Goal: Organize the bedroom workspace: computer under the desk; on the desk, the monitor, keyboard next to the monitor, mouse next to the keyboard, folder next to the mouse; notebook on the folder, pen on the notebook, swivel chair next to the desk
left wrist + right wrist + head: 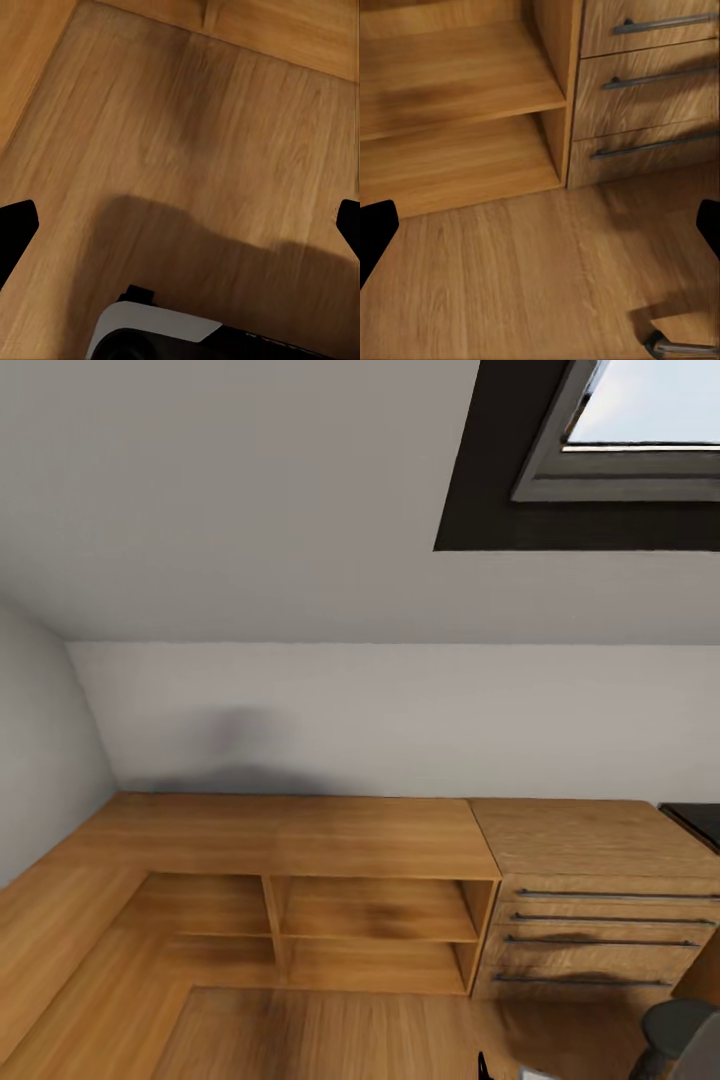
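Swivel chair is prob the dark rounded thing at the bottom right corner of the head view, can't tell for sure, only a bit of it shows. Left gripper: fingers spread wide, nothing btwn them, over bare wood floor, w/ the robot's white and black base under it. Right gripper: also spread wide, holding nothing, pointed at the floor near the open shelf unit and the drawer cabinet beside it. Skylight up top right in the sloped ceiling.
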You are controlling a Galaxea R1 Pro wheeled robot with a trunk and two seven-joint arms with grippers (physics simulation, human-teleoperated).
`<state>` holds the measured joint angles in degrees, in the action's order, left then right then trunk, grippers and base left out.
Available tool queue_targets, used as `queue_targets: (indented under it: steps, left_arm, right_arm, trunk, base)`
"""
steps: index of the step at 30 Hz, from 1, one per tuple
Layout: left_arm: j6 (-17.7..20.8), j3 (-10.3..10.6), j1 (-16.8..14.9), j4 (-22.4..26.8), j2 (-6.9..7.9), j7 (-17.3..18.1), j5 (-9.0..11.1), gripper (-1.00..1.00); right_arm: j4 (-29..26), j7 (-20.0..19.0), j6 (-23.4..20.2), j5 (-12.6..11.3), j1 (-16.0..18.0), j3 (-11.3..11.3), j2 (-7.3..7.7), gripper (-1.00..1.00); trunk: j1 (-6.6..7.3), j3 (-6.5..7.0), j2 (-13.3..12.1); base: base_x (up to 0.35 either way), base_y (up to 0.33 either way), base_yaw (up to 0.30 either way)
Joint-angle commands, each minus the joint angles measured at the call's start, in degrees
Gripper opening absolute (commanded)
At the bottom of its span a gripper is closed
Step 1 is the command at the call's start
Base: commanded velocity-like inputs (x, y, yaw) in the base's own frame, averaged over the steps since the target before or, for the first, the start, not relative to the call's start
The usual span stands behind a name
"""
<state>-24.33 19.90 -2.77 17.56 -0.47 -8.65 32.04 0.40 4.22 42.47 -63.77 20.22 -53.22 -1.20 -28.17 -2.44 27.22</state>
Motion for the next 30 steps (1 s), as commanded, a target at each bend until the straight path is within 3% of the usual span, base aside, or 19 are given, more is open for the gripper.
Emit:
queue_targets:
  steps: [1, 30]
  left_arm:
    - [-0.21, 0.49, -0.04, 0.02, 0.03, -0.47, 0.21, 1.00]
    - [-0.23, 0.49, -0.04, 0.02, 0.10, -0.49, 0.30, 1.00]
  right_arm:
    - [0.02, 0.44, 0.07, -0.03, 0.06, -0.48, -0.03, 1.00]
    - [0.02, 0.44, 0.07, -0.03, 0.07, -0.50, -0.11, 1.00]
  trunk:
    - [-0.03, -0.12, 0.11]
    - [-0.03, -0.12, 0.11]
  base:
    - [0.021, 0.023, -0.297]
    - [0.001, 0.051, -0.297]
